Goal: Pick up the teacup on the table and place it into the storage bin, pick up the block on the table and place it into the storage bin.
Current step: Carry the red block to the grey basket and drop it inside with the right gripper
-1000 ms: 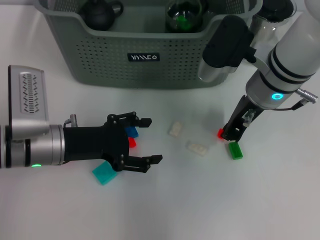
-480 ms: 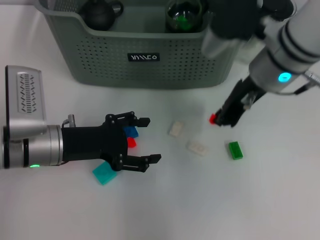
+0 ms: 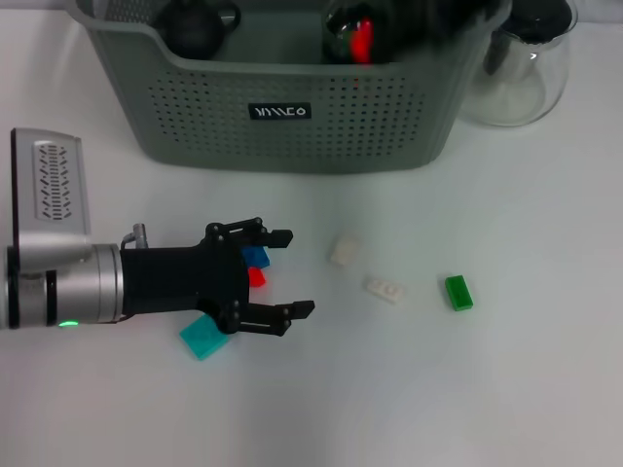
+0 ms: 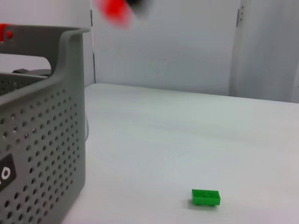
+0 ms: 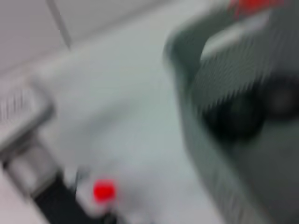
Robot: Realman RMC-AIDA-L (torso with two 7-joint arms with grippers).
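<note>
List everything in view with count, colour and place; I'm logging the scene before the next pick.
storage bin: 1, grey-green, table's far side
red block: 1, above the bin's opening, carried
dark round pot: 1, black, in the bin
glass pot: 1, clear, beside the bin's right end
green block: 1, on the table, right
pale blocks: 2, whitish, mid-table
teal block: 1, under the left gripper
blue block: 1, and small red block: 1, between the left gripper's fingers
left gripper: open, low over the table
right gripper: over the bin, blurred

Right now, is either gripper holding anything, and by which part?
Left gripper: nothing, jaws open. A red block hangs over the storage bin; the right gripper holds it between its jaws.
</note>
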